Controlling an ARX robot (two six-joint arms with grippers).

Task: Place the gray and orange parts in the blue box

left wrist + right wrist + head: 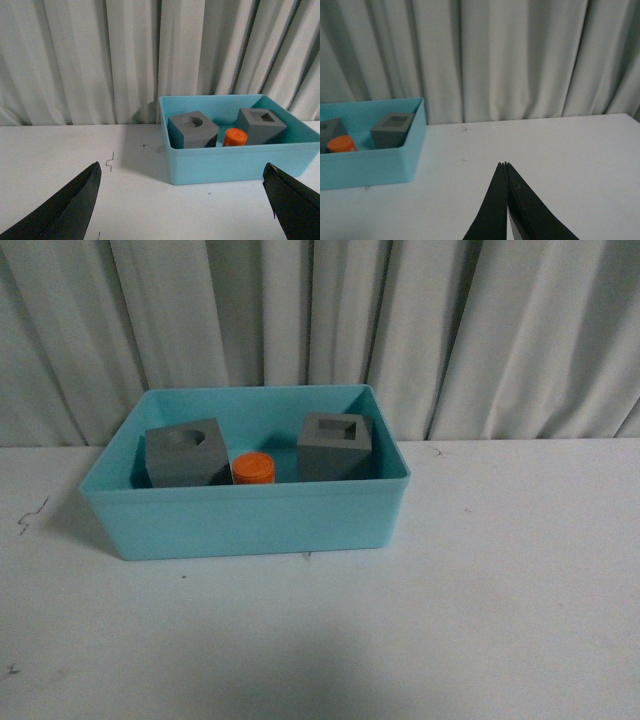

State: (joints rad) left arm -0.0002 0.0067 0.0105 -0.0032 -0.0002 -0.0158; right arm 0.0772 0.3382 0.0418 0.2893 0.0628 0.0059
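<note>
Both matte gray cubes (186, 452) (335, 446) and the small orange cylinder (253, 469) sat inside the light blue plastic box (250, 520), so with the left gripper (182, 200) open and the right gripper (506, 200) closed, only a careless arm swing could push the box.

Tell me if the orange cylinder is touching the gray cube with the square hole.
Apart. The front view shows a strip of blue box floor between the orange cylinder and the square-recess cube.
</note>
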